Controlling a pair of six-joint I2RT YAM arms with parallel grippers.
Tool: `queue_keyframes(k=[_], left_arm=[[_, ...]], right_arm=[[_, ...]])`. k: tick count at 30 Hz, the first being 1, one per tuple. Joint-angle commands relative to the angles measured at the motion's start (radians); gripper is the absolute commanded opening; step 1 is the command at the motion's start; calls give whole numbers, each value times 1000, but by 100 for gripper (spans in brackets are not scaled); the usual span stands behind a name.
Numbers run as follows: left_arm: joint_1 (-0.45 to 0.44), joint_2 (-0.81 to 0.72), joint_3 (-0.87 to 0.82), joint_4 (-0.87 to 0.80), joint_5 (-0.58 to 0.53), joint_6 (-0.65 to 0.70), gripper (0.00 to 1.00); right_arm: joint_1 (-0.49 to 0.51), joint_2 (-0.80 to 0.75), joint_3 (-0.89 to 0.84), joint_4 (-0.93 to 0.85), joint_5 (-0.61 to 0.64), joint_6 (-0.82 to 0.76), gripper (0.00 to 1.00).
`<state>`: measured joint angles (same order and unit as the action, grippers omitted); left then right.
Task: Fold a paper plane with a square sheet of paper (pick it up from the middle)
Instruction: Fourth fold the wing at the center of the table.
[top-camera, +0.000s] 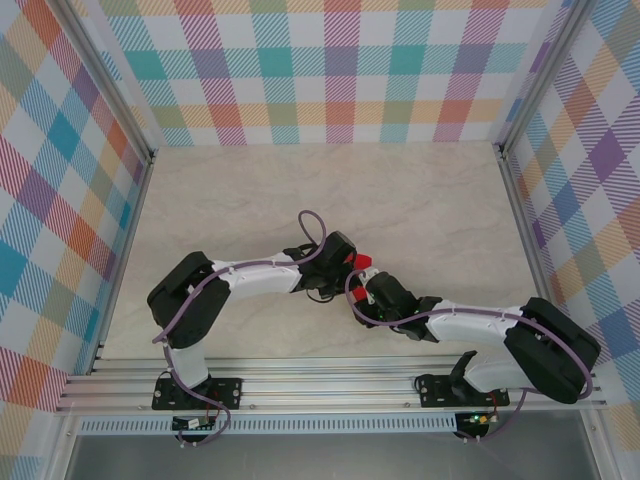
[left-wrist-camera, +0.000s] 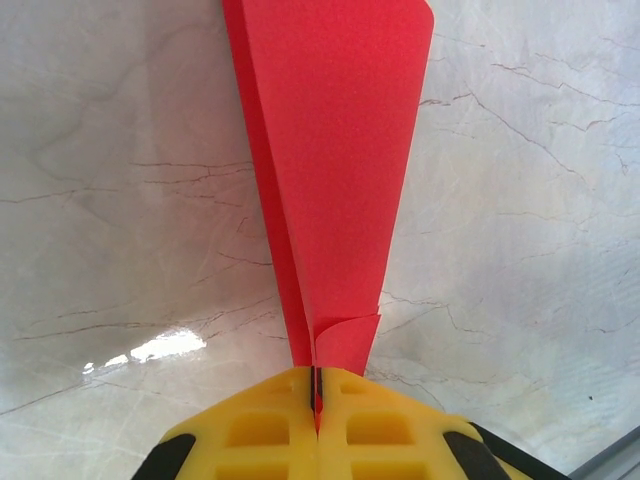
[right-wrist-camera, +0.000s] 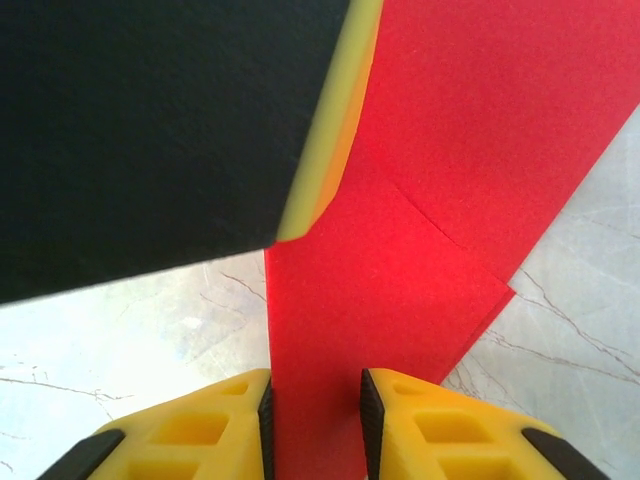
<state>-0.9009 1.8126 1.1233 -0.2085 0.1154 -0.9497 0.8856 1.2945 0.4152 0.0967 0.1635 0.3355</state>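
Observation:
The red paper plane (left-wrist-camera: 335, 150) is a narrow folded dart with a centre crease. In the left wrist view its thin end is clamped between my left gripper's (left-wrist-camera: 317, 385) yellow jaws, and it widens away from them over the marble table. In the top view the left gripper (top-camera: 343, 262) and right gripper (top-camera: 368, 287) meet mid-table, with a bit of the red paper (top-camera: 360, 262) showing between them. In the right wrist view my right gripper (right-wrist-camera: 315, 420) stands open, and the red paper (right-wrist-camera: 400, 300) fills the gap between its pads. The left gripper's black and yellow finger (right-wrist-camera: 150, 130) looms at upper left.
The beige marble tabletop (top-camera: 400, 200) is walled by checked panels at the back and both sides, with metal rails along the edges. An aluminium rail (top-camera: 330, 385) at the near edge carries both arm bases.

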Motion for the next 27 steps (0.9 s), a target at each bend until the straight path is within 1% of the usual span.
queue_keyframes(k=[1,3,5,7,8,9,14,17,22,27], left_arm=[[0,-23,-6,-17,-6,0,5],[0,-25,-8,-21,-9,0,6],[0,-30,-10,-26,-18,1,10],[3,-36,-6,-39,-30,8,16],[9,-40,-6,-43,-36,10,23],[14,-43,-10,-44,-39,11,26],[52,-46,-21,-38,-39,27,36],[73,-39,-32,-2,-12,37,43],[94,-9,6,3,24,75,49],[108,39,45,-25,40,101,49]], right_arm=[[7,8,26,95,-2,-13,28],[7,28,32,103,16,-15,22],[7,35,27,109,21,-18,17],[7,35,20,109,22,-27,16],[7,35,15,109,19,-35,15],[7,35,7,113,14,-44,15],[7,42,-9,124,9,-70,15],[8,60,2,124,-9,-79,15],[7,83,16,112,-2,-87,15],[7,87,22,104,-1,-90,15]])
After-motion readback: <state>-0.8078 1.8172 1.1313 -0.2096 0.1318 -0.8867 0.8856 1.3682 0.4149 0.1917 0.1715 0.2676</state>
